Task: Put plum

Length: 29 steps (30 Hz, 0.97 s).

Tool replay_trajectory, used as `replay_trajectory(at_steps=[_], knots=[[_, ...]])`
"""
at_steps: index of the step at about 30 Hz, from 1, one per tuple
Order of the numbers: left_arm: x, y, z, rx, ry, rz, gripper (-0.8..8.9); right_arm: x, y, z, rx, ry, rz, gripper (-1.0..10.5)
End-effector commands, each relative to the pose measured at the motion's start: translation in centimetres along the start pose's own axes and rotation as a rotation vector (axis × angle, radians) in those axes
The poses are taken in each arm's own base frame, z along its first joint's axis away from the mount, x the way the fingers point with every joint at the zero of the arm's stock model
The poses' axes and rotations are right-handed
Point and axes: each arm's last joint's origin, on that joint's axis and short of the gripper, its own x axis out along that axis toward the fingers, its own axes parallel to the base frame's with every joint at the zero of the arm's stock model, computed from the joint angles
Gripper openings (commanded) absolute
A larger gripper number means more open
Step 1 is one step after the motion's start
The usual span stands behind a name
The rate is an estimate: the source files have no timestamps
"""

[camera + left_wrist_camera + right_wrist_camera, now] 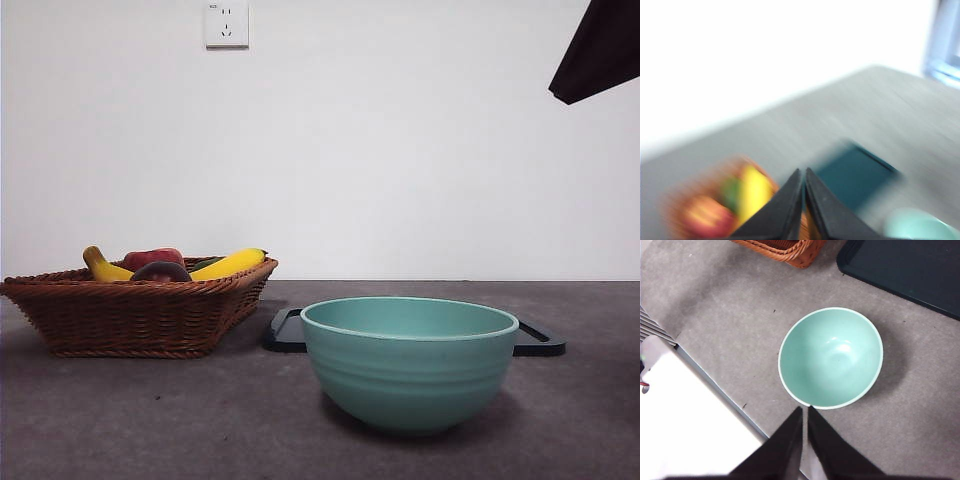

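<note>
The plum [160, 271] is a dark maroon fruit lying in the brown wicker basket [130, 315] at the left, between a banana [103, 267] and a red fruit [152, 257]. My left gripper [804, 171] is shut and empty, high above the table. Its view is blurred, showing the basket [690, 200] with red, yellow and green fruit, and the plum cannot be made out there. My right gripper [805, 409] is shut and empty, high above the near rim of the teal bowl [830, 357]. An arm's dark tip [600, 50] shows at the top right of the front view.
The teal bowl [410, 360] stands empty at the front centre. A dark flat tray [285, 330] lies behind it, right of the basket, and also shows in the right wrist view [905, 265]. A white unit [690, 420] sits at the table's edge.
</note>
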Motion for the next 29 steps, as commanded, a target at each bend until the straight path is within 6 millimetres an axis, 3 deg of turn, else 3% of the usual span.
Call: replay_trajectory(at_steps=[1,7,13,23,29], knots=[[-1.4,0.2,-0.1,0.115,-0.092,0.116,0.08,-0.2,0.3,0.4,-0.021,-0.016,0.011,0.1],[-4.0,0.1,-3.2,0.173,-0.228,0.486,0.08,-0.2,0.3,0.4,-0.021,-0.015,0.01,0.1],[-4.6,-0.5,-8.9,0.143,-0.189,0.655,0.08,-0.2,0.3,0.4,-0.021,-0.015,0.01,0.1],[-3.1,-0.9,-17.8,0.091,-0.077,0.66,0.08,-0.2,0.3,0.4,-0.021,-0.016,0.011,0.1],[-2.6,-1.1,-20.9,0.077,-0.04,0.655,0.08,-0.2,0.3,0.4,-0.021,-0.016,0.011,0.1]])
